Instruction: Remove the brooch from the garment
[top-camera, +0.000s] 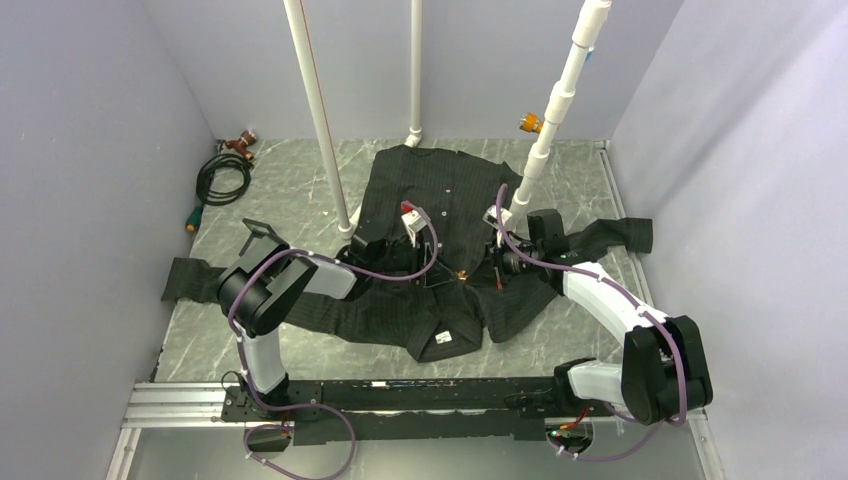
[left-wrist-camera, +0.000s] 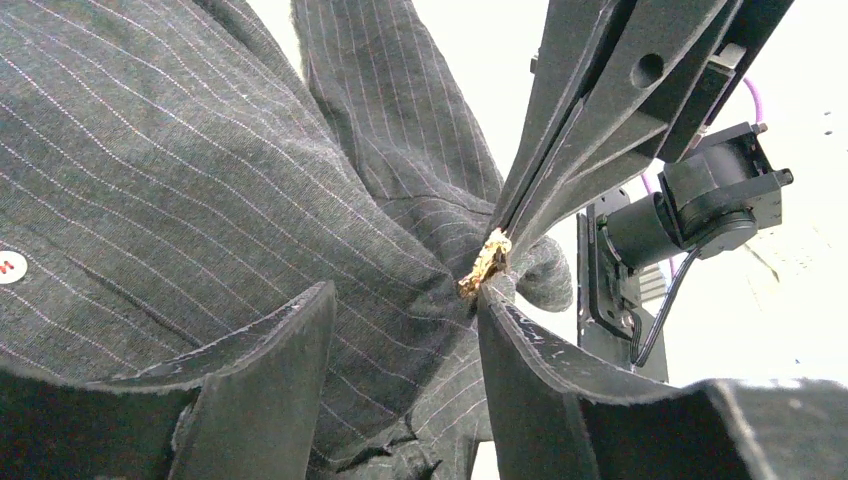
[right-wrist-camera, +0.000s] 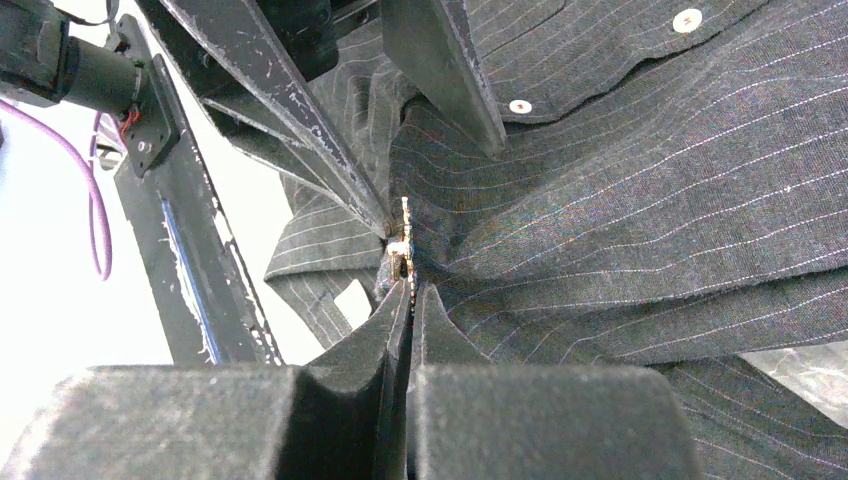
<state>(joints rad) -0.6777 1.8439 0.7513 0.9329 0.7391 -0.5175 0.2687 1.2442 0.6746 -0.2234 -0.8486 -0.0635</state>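
1. Right gripper (right-wrist-camera: 403, 292): I read its jaws as pressed together. In its own wrist view the two fingers meet flush, and their tips pinch the brooch (right-wrist-camera: 403, 238) by its near edge. The pinstripe cloth puckers toward that point in radiating folds.

2. Left gripper (left-wrist-camera: 405, 295): jaws apart. A ridge of bunched cloth lies between the two fingers (left-wrist-camera: 262, 372). The tip of its right-hand finger touches the cloth just beside the brooch; the other finger stands well clear to the left. I cannot tell whether that finger tip bears on the pin itself.

3. Brooch: it shows gold in the left wrist view and pale with gold flecks in the right wrist view. It sits on the lifted peak of cloth, between the two grippers, which meet tip to tip. In the overhead view it is a small gold speck near the middle of the shirt front.

4. Garment (top-camera: 455, 190): a black pinstriped shirt, spread on the marbled table (top-camera: 300, 195) with one sleeve out to each side. Its white collar label (top-camera: 447, 338) lies at the near edge, and white buttons (right-wrist-camera: 520, 106) run along the placket.

5. Surroundings: white pipes (top-camera: 320, 110) rise at the far side, and a coiled hose (top-camera: 222, 180) lies in the far left corner.
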